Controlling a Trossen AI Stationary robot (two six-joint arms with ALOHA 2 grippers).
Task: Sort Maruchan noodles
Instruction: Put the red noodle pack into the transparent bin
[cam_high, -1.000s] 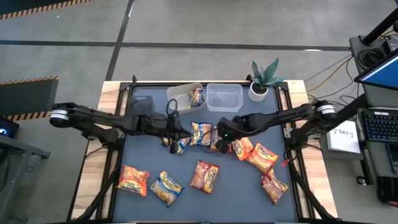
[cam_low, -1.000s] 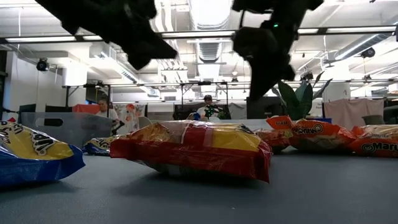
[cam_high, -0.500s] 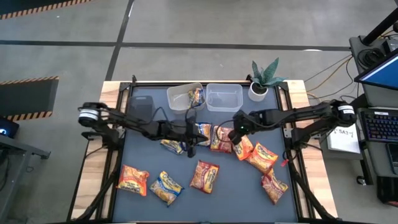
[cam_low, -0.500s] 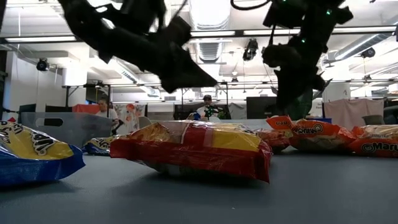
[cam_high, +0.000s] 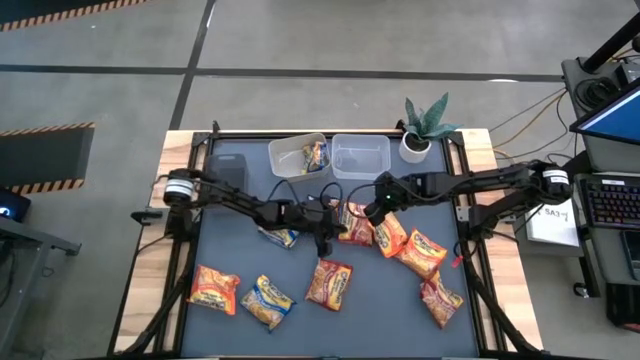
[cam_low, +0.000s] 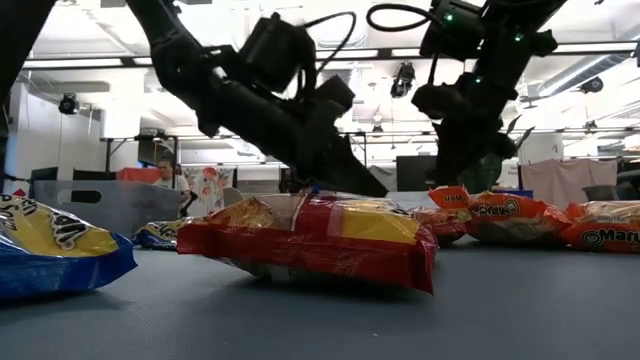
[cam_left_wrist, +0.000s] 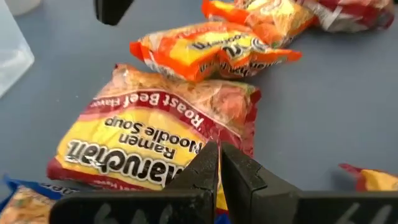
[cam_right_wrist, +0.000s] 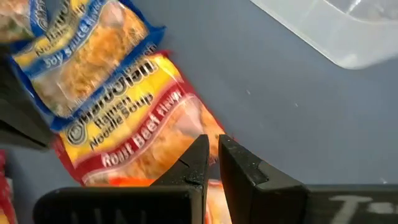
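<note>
Several Maruchan packets lie flat on the grey mat. A red Roast Beef packet (cam_high: 357, 228) lies at the middle and also shows in the left wrist view (cam_left_wrist: 155, 137) and the right wrist view (cam_right_wrist: 143, 143). A blue-and-yellow packet (cam_right_wrist: 81, 56) lies beside it. Orange packets (cam_high: 420, 252) lie to its right. My left gripper (cam_high: 325, 238) is shut, low at the red packet's near-left edge (cam_left_wrist: 219, 152). My right gripper (cam_high: 378, 207) is shut and empty above the red packet's far side (cam_right_wrist: 212, 144). My left gripper's shut fingertips stand at the red packet's edge (cam_left_wrist: 214, 186), coming at it slanting down from the table's left. I cannot tell whether they touch it.
Two clear tubs stand at the far edge: the left one (cam_high: 290, 152) holds one packet (cam_high: 316, 155), and the right one (cam_high: 360, 156) shows none. A potted plant (cam_high: 425, 130) stands at the far right. More packets (cam_high: 330, 283) (cam_high: 268, 300) (cam_high: 213, 288) lie near the front edge.
My left gripper has gone toward the table's right edge and down, from beside the blue-and-yellow packets to the red packet's edge. My right gripper has gone slightly down and a little toward the right and far edges, off the middle packets.
</note>
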